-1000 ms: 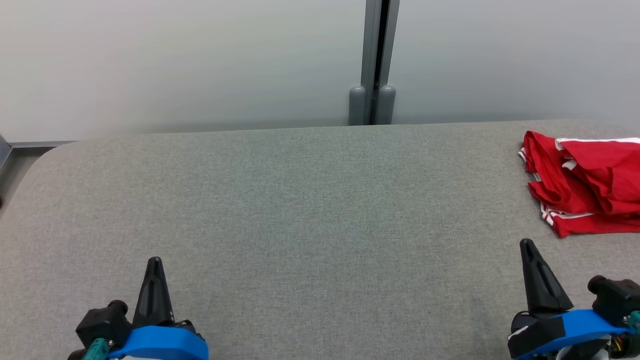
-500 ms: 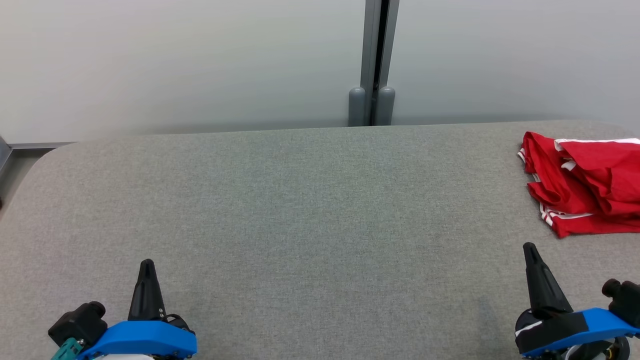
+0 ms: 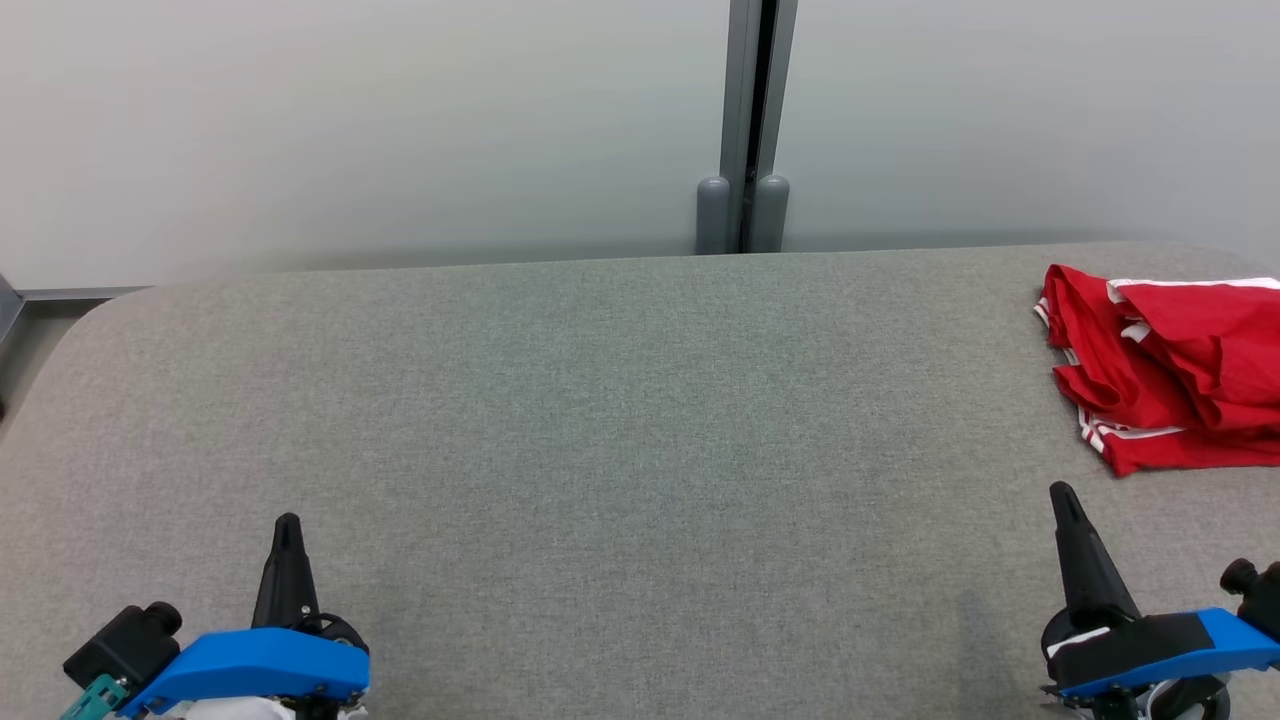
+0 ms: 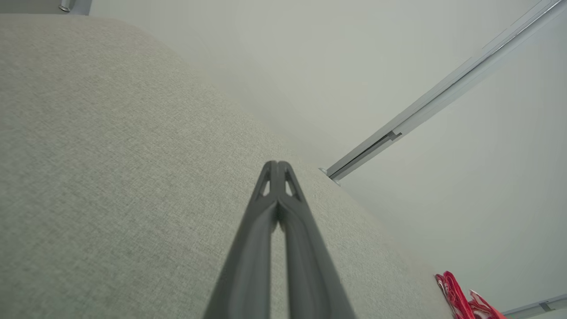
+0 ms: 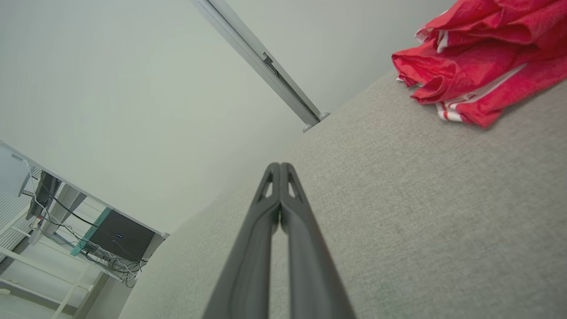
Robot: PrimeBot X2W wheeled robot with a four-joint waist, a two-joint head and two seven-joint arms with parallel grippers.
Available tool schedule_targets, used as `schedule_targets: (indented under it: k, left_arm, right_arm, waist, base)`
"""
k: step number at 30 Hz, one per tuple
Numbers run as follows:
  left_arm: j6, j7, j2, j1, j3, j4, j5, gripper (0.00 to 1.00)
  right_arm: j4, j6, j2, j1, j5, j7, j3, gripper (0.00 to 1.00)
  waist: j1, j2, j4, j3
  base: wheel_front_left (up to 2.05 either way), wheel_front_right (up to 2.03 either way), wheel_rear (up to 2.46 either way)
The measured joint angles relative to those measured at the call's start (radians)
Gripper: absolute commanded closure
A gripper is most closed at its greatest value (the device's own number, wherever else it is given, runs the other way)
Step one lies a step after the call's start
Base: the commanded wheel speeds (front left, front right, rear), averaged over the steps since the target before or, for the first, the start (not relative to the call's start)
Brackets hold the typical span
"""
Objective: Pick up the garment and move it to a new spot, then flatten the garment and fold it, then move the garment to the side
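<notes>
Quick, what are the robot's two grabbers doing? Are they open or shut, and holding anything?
Left gripper: closed, holding nothing.
Right gripper: closed, holding nothing; the red garment lies on the table apart from it.

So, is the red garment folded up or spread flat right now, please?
Folded, loosely: the red garment lies in rumpled, stacked layers on the grey surface, not spread flat.

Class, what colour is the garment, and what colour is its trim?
The garment is red with white stripe trim, clearest in the right wrist view.
</notes>
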Motion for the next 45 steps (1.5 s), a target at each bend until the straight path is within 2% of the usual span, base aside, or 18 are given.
schedule_targets:
  k: [20, 45]
  left_arm:
    - [-0.029, 0.061, -0.001, -0.023, 0.03, 0.0, -0.247, 1.0]
    - [-0.061, 0.126, -0.003, -0.045, 0.06, 0.001, -0.506, 1.0]
  right_arm:
    - [0.031, 0.0, 0.0, -0.025, 0.247, 0.039, -0.008, 1.0]
    - [0.063, 0.0, 0.0, -0.054, 0.507, 0.076, -0.017, 1.0]
  waist:
    - [0.0, 0.0, -0.002, -0.004]
    - [0.0, 0.0, -0.004, -0.009]
  base:
    - [0.0, 0.0, 0.0]
    - [0.0, 0.0, 0.0]
